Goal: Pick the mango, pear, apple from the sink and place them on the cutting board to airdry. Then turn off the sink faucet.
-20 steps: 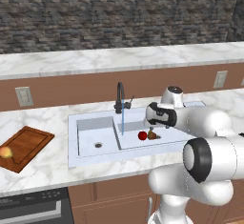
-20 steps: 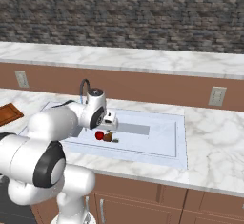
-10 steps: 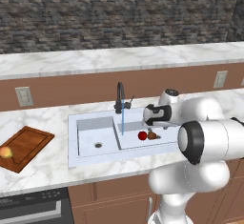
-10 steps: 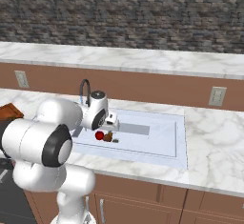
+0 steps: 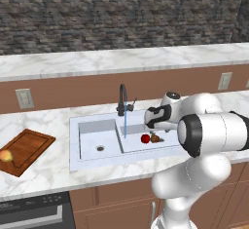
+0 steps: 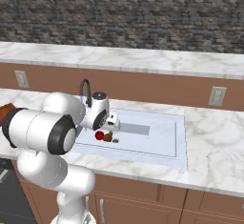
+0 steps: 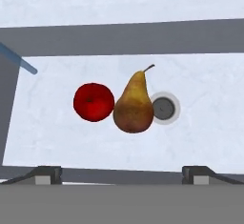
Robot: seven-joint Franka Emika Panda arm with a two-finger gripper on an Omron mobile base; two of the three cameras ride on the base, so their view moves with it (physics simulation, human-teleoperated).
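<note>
Arm's hand [image 5: 154, 117] hangs over the right basin of the sink [image 5: 92, 159], jaws spread wide w/ nothing between them. Hand view looks straight down into that basin: both tips far apart at the bottom edge, fruit well clear above them, so no contact yet.

2 fruits lie in the right basin. Apple [image 7: 94, 102] sits just beside the pear [image 7: 133, 109], sides touching or nearly so; can't tell which. Pear lies on its side, stem pointing away from the hand, its fat end overlapping the round drain [image 7: 163, 109] in this view. They're down there because they're being rinsed: a thin blue stream runs from the sink faucet [image 5: 121, 99] into the sink by the divider, so water is on.

Mango [image 5: 5, 155] is on the cutting board [image 5: 24, 150], near its front left corner; board is on the bench well left of the sink. So 1 of 3 fruits looks done, 2 to go, then faucet off.

Judgement: step in hand is lining up a pick on pear or apple. Pear is closer to centre between the tips, so prob. next. Fruits so close means 1 finger has to drop into the tight gap between them or come from the outer sides; risk of nudging the apple, which is round & would roll. Pear's tapered neck is a poor grip; fat belly is better.
</note>
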